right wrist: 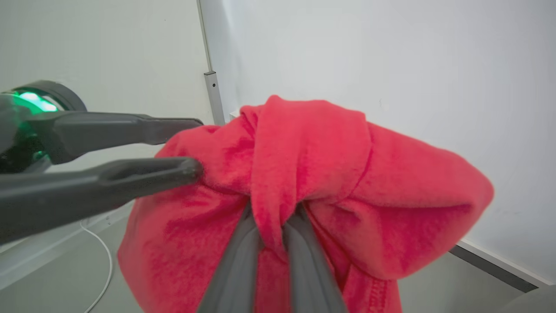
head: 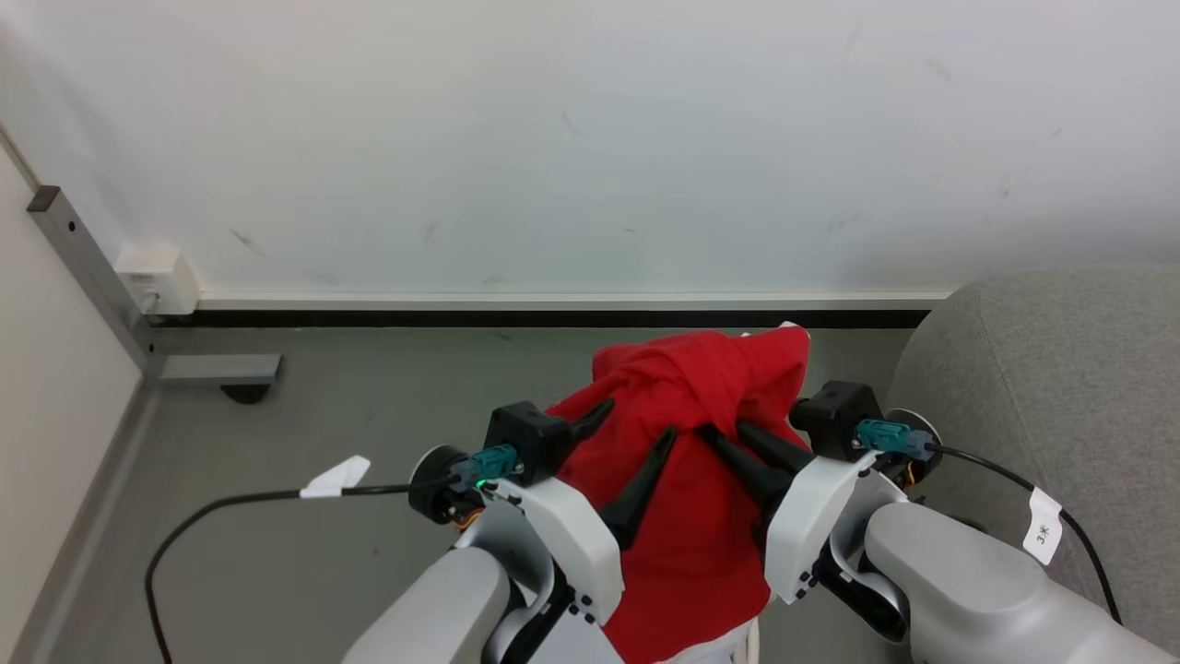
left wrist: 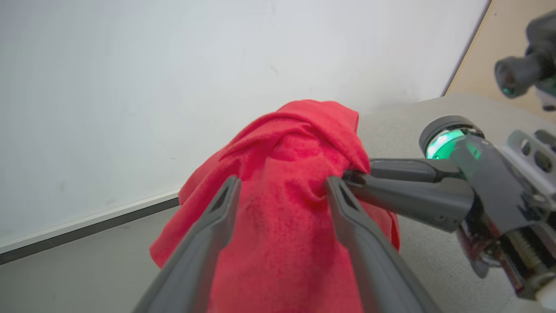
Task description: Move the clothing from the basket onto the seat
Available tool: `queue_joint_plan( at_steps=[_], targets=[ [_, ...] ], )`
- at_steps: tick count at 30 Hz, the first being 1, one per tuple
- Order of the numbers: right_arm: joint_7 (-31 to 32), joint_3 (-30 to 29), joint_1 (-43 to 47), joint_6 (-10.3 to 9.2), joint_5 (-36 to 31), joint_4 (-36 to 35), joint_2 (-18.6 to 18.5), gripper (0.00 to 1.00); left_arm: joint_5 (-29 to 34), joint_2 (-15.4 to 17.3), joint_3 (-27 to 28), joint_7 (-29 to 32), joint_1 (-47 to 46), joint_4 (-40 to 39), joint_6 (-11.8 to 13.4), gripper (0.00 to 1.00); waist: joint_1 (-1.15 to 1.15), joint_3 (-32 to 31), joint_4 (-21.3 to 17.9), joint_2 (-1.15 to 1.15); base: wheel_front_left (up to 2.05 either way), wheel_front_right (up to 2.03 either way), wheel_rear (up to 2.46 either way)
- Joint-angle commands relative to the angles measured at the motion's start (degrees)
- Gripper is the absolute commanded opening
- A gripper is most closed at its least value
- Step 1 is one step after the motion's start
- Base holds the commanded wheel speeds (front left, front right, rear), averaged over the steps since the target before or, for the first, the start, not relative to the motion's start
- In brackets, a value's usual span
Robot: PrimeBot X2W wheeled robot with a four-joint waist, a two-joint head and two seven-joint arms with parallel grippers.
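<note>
One fleecy red garment (head: 691,516), bunched, near one grey sofa (head: 1042,387); right gripper (right wrist: 271,217) pinches a fold; left gripper (left wrist: 282,187) gapes wide.

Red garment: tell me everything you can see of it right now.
The red garment is soft, fleecy-looking cloth, bunched in folds and hanging above the floor, left of the grey sofa. White shows at its bottom edge. The right hand is shut on a fold near its top. The left hand is open, fingers spread with their tips at the cloth.
</note>
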Motion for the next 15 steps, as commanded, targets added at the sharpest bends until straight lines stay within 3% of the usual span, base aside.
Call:
queue_joint_plan(
  at_steps=[1, 15],
  targets=[
    [-0.45, -0.12, -0.29, -0.14, 0.64, 0.17, -0.71, 0.0, 0.24, 0.54, 0.12, -0.53, 1.11, -0.9, 0.37, 1.0, 0.0, 0.02, 0.2, 0.0, 0.0, 0.0, 0.0],
    [-0.58, -2.18, 1.24, -0.14, 1.05, -0.78, -3.65, 0.0, 0.66, 4.13, 0.12, -0.76, 6.64, -8.36, 3.84, 1.0, 0.0, -0.43, 1.48, 0.0, 0.0, 0.0, 0.0]
  ],
)
